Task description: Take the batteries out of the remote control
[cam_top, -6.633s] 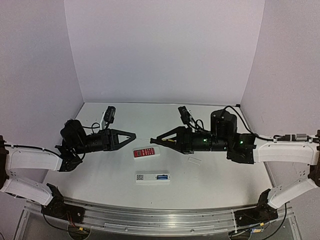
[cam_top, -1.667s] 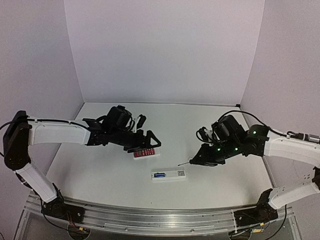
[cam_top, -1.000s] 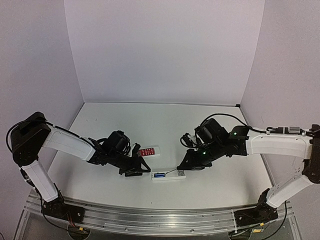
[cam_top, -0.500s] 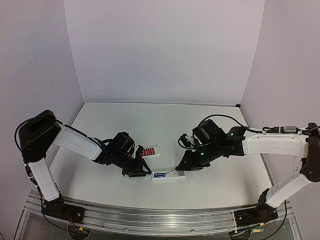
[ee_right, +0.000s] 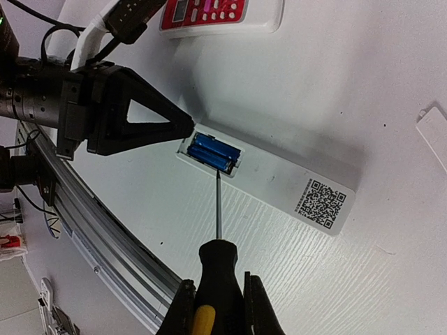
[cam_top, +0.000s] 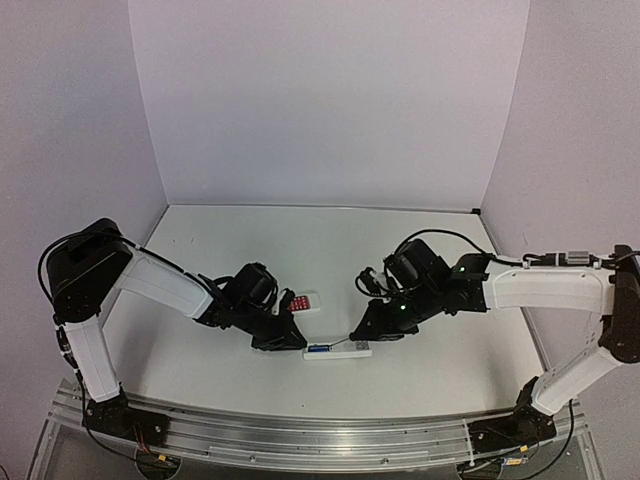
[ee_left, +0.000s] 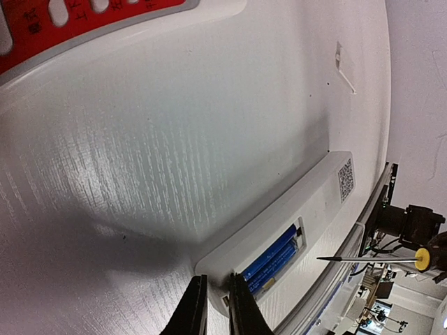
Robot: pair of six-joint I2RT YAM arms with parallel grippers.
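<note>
Lower centre-left: left gripper (cam_top: 292,342) has moved in and opened slightly from nearly shut, tips against the left end of the remote control (cam_top: 345,350), seemingly bracing it. Batteries (ee_right: 214,153) are both still seated in the open bay. Right gripper (cam_top: 372,330) stays clamped on the screwdriver (ee_right: 218,269), tip at the bay edge; prying looks next.

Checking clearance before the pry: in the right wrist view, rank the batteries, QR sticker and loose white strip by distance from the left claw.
1. batteries, in the open bay right beside the left claw.
2. QR sticker, at the remote control's other end.
3. loose white strip, at the picture's right edge.
</note>
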